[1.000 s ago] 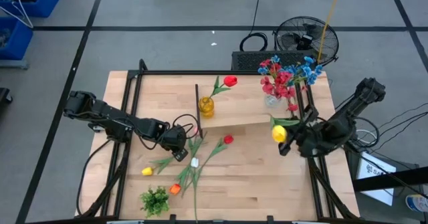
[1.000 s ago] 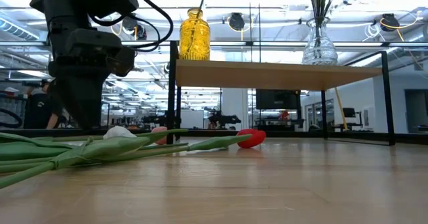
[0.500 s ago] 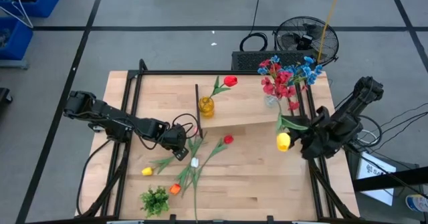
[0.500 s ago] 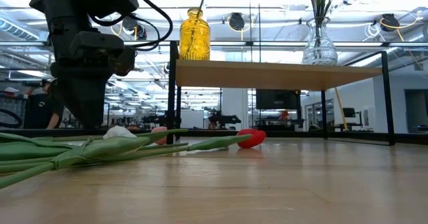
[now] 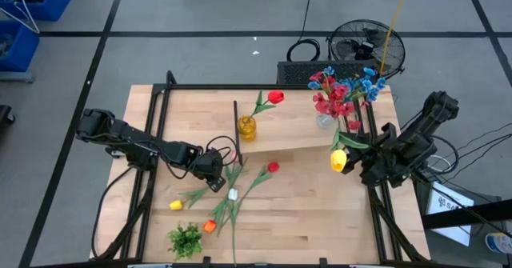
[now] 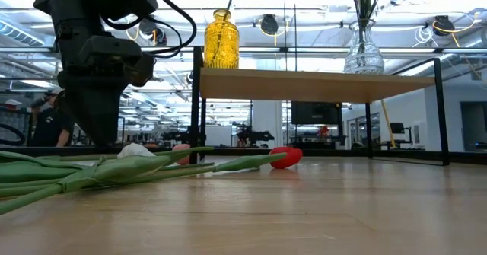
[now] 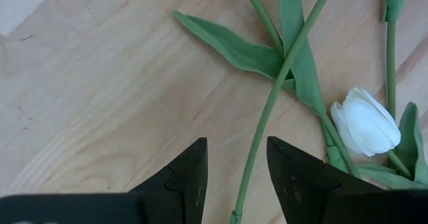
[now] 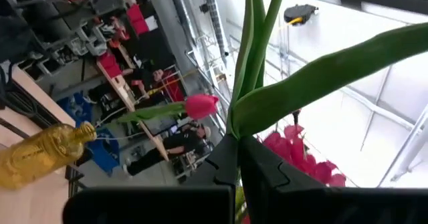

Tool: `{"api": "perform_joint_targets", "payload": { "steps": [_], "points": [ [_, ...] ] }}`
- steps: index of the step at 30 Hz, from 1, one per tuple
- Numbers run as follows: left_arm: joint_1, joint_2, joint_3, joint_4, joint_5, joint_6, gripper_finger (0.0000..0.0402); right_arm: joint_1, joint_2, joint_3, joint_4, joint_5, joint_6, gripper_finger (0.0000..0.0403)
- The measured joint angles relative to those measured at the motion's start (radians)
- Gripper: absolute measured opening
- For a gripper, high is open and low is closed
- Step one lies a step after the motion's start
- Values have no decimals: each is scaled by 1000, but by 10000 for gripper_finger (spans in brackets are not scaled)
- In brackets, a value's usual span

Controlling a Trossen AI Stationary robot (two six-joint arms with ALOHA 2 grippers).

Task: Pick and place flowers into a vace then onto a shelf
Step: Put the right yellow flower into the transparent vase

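Right wrist view: right gripper (image 8: 235, 158) pinched tight on the green stem of a yellow tulip (image 5: 338, 160), with long leaves sticking up past the fingers. Held in the air near the right edge of the desk (image 5: 320, 220), just off the right end of the shelf (image 5: 288, 144). Close beside it on that end of the shelf, a clear glass vase (image 5: 325, 121) full of red berry sprays (image 5: 330, 102) and blue blossoms (image 5: 362, 82).

Left gripper (image 7: 234, 177) down low over the desk, left of the middle, fingers spread apart with a green stem between them, not squeezed. Right next to it, a white tulip (image 7: 366, 122) lying flat. Nearby on the desk, a red tulip (image 5: 274, 167), plus a yellow one (image 5: 176, 206) and an orange one (image 5: 210, 226) closer to the front edge. Leafy green clump (image 5: 186, 239) by the front edge, toward the left.

On the left end of the shelf, a yellow glass vase (image 6: 221, 40) standing upright with one red tulip in it (image 5: 275, 97).

Far behind the desk, people in the room.
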Motion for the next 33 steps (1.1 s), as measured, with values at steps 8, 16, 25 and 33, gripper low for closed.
{"api": "perform_joint_targets", "payload": {
  "steps": [8,16,25,33],
  "points": [
    [0,0,0,0,0,1,156,-39,-42,0,1,12,-24,0],
    [0,0,0,3,0,2,156,-121,-52,0,0,-16,55,0],
    [0,0,0,3,0,-1,156,-193,-52,-52,-31,-11,208,0],
    [0,0,0,3,0,0,156,-249,-51,-92,25,-11,334,21]
  ]
}}
